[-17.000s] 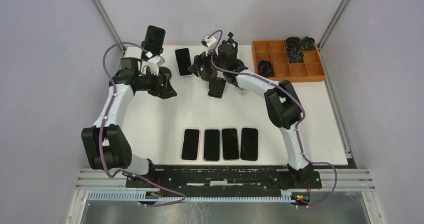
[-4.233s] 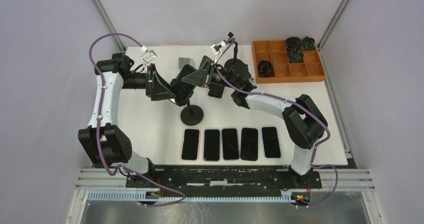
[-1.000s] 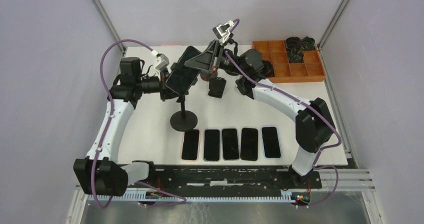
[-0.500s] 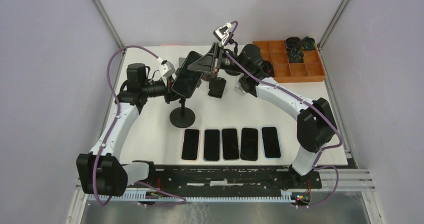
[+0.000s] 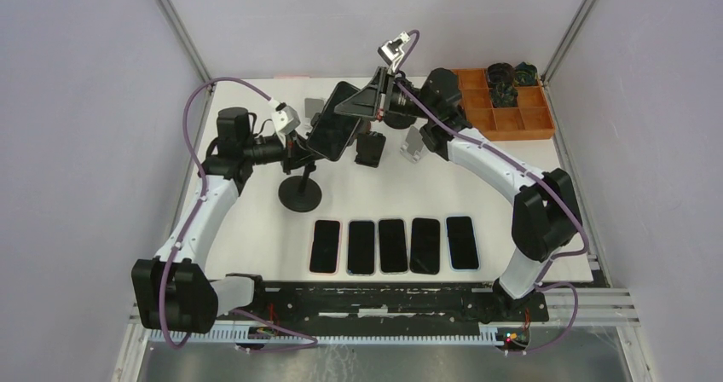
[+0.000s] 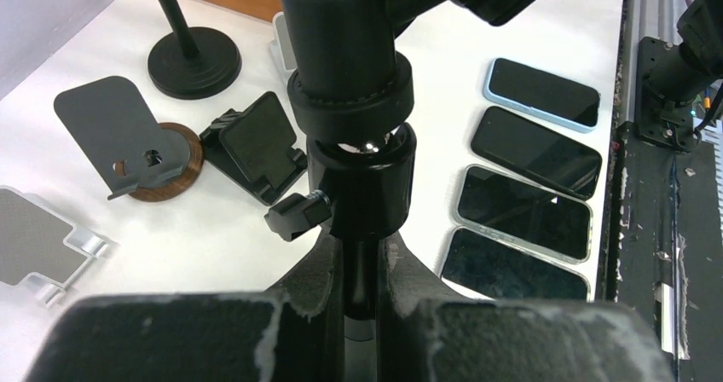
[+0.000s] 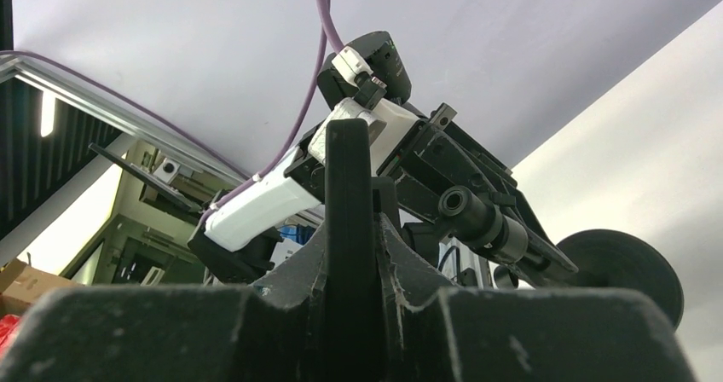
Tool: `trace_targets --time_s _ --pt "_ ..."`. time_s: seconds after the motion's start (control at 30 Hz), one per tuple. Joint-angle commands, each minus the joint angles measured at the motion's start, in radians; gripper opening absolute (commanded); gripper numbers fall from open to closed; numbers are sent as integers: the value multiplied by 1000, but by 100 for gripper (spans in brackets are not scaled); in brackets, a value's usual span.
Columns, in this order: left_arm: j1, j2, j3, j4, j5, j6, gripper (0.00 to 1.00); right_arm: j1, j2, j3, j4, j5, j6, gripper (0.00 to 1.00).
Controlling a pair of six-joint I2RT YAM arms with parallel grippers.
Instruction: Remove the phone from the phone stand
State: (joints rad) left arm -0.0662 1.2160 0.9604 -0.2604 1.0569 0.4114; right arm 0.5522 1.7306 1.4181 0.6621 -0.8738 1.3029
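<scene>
Right gripper [image 7: 351, 258] pinches phone [image 5: 334, 132] edge; left gripper [image 6: 361, 273] clamps phone stand [image 6: 362, 173].

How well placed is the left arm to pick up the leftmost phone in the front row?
Probably not yet: the left gripper is clamped on the phone stand, so it isn't free to grasp. The leftmost phone itself lies uncovered.

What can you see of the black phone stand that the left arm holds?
The phone stand is matte black, seemingly metal: a round base, a thin pole, a ball joint with a small locking knob. The left pincer is shut on the pole below the joint. At its head is the phone, gripped by the right pincer; whether the head holds it is unclear.
</scene>
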Motion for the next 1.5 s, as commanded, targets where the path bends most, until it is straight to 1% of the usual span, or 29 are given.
trace_targets --time_s 0.0,0.1,0.3,0.47,0.63,0.73,0.8,0.87,0.97,1.03,1.13,1.3,1.37,1.47 --pt "108 52 -58 -171 -186 81 2 -111 -260 65 381 42 174 0" --pt "115 59 -61 -171 -176 76 2 -118 -257 67 413 54 197 0" --pt "117 64 -60 -163 -157 56 2 -121 -249 75 419 69 200 0" --pt "118 47 -50 -164 -148 50 2 -138 -260 17 410 59 178 0" --pt "118 40 -14 -192 -112 38 2 -145 -264 -66 327 66 97 0" --pt "119 22 -1 -193 -103 29 2 -179 -256 -113 332 63 105 0" --pt "119 24 4 -194 -140 32 2 -228 -252 -109 359 62 131 0" --pt "119 38 6 -190 -200 46 2 -277 -243 -76 351 51 144 0" --pt "121 74 1 -138 -333 24 2 -319 -232 -18 357 36 175 0" --pt "132 108 9 -106 -388 -7 2 -333 -232 7 344 30 176 0" --pt "152 156 37 -63 -422 -59 2 -369 -235 25 364 22 205 0" --pt "158 205 59 -67 -461 -39 2 -481 -240 46 474 31 324 0" --pt "161 210 58 -59 -477 -39 2 -487 -252 34 470 29 316 0" --pt "166 216 92 -35 -475 -74 2 -478 -291 -77 452 33 265 0"
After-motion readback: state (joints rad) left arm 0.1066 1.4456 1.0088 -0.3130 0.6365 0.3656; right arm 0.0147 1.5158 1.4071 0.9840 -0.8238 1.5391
